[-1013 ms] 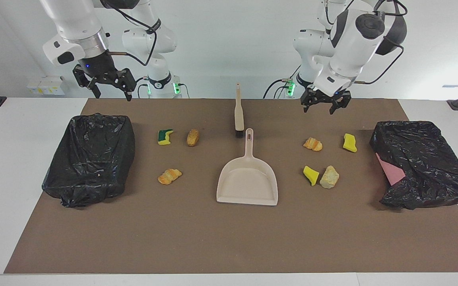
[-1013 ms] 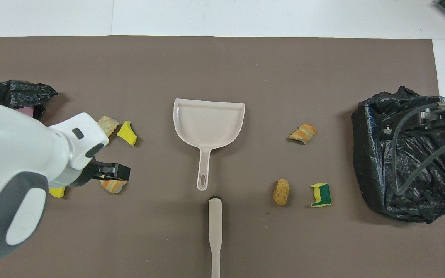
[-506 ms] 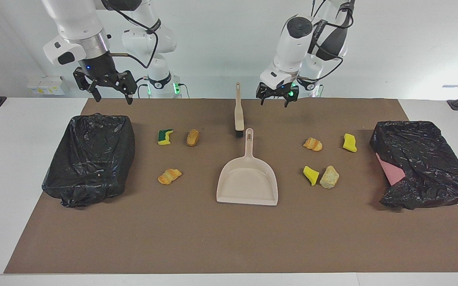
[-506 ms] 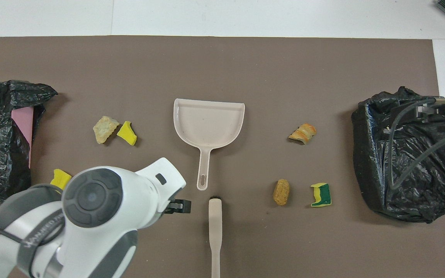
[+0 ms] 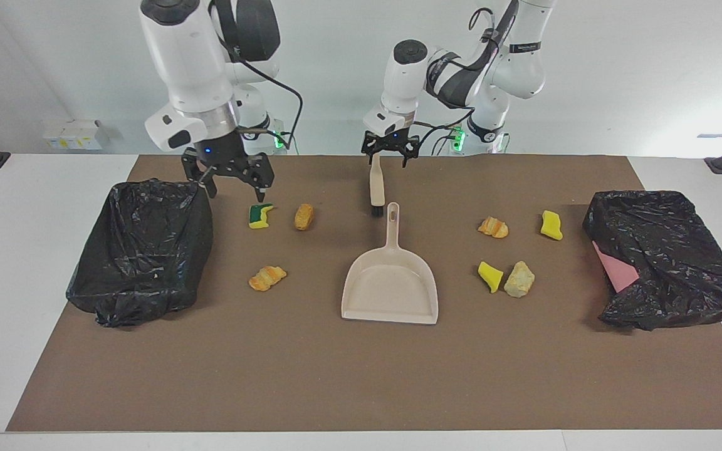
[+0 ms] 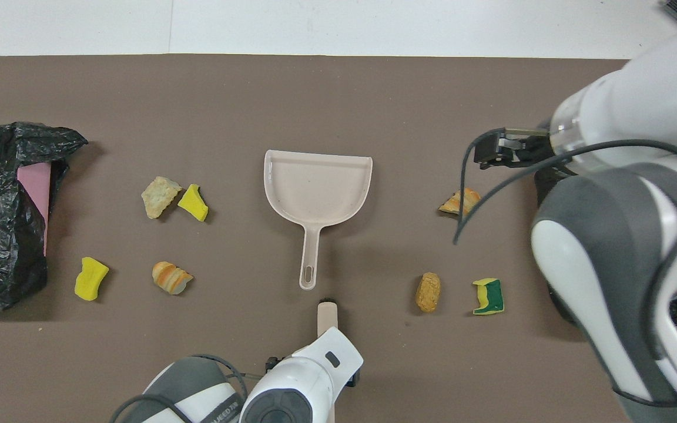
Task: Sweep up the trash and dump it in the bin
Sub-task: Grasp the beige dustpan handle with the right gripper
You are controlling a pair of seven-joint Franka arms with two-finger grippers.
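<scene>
**Facing view: both grippers up, trash unswept on the mat**

In the facing view the left gripper (image 5: 389, 148) hangs at upper centre of the frame, over the brush (image 5: 376, 177) handle's top end, its fingers spread and holding nothing. The right gripper (image 5: 228, 175) sits in the upper left of the frame, over the mat (image 5: 361, 376) between the bin (image 5: 141, 247) at the frame's left and the green-backed sponge (image 5: 260, 215); its fingers are also spread and empty.

The dustpan (image 5: 390, 282) lies flat at frame centre, its handle pointing up the frame toward the brush bristles, which are just beside the handle tip.

The trash is all on the mat, in two groups. Left of the dustpan: the green-backed sponge, a brown bread lump (image 5: 304, 216) beside it, and a croissant (image 5: 267, 277) lower down. Right of the dustpan: a second croissant (image 5: 493, 227), a yellow sponge (image 5: 551, 225), and below these another yellow piece (image 5: 490, 276) touching a pale lump (image 5: 519, 279).

A second bin (image 5: 668, 260) sits at the frame's right edge, its black bag showing a pink patch.

In the overhead view the right arm fills the right side of the frame and covers most of the bin there
</scene>
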